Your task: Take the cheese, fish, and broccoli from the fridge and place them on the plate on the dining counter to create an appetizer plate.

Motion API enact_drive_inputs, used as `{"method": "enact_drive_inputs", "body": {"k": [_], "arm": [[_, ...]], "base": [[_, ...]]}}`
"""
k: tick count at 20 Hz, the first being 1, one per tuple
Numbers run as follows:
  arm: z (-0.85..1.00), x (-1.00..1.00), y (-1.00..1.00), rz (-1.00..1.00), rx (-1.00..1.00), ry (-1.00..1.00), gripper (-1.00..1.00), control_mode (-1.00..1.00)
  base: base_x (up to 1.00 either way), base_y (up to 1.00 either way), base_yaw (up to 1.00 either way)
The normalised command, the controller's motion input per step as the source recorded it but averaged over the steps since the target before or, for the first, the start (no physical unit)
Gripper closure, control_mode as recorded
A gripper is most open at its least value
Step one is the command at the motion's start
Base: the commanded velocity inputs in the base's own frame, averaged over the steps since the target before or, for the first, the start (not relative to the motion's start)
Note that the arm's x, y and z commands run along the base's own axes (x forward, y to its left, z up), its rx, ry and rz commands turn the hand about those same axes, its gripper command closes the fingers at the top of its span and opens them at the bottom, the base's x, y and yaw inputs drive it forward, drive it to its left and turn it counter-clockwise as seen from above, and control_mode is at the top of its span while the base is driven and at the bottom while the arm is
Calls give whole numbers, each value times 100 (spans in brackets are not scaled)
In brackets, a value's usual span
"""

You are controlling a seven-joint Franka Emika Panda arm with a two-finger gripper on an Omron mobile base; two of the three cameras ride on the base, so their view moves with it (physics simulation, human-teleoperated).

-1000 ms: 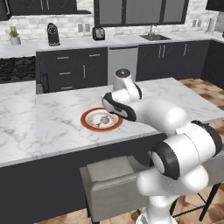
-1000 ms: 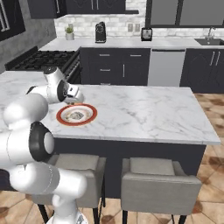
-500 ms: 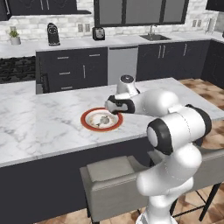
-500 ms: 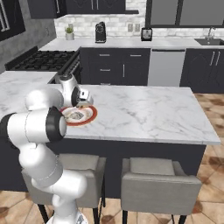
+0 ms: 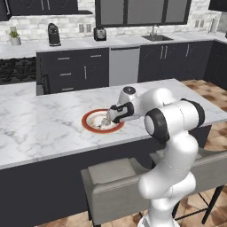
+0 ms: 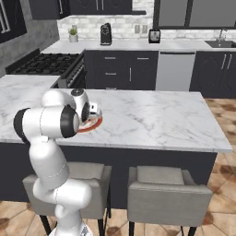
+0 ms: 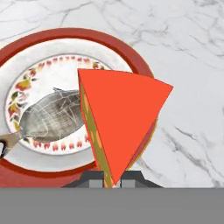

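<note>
My gripper [image 7: 113, 179] is shut on the cheese [image 7: 122, 118], an orange-red wedge with a yellow side, held just above the right side of the plate [image 7: 65, 37]. The grey fish [image 7: 52, 116] lies in the middle of the plate, left of the wedge in the hand view. The red-rimmed plate [image 5: 86, 122] rests on the white marble dining counter [image 5: 44, 128], and the gripper [image 5: 107, 119] hangs low over its right side. From the right base view the plate's rim [image 6: 94, 124] peeks out beside the hand. The broccoli and the fridge are out of view.
Grey chairs [image 5: 111, 177] [image 6: 168, 189] stand along the counter's near side. Dark cabinets, a coffee machine [image 5: 54, 34], a sink [image 5: 156, 37] and a stove [image 6: 41, 64] line the back wall. Bare marble stretches right of the plate [image 6: 152, 120].
The hand has come down towards the plate with the cheese still in its grip, and the arm has stretched forward over the counter. The fish and plate have stayed put.
</note>
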Motion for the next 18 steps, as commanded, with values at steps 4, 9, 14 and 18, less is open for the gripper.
{"method": "enact_drive_inputs", "body": {"k": [4, 9, 14, 18], "arm": [[-35, 33, 0, 3, 0, 1, 100, -100], [-24, 56, 0, 0, 0, 7, 100, -100], [-19, 57, 2, 0, 0, 10, 100, -100], [-15, 44, 5, 0, 0, 11, 100, -100]], "base": [[0, 0, 0], [0, 0, 0], [0, 0, 0], [0, 0, 0]]}}
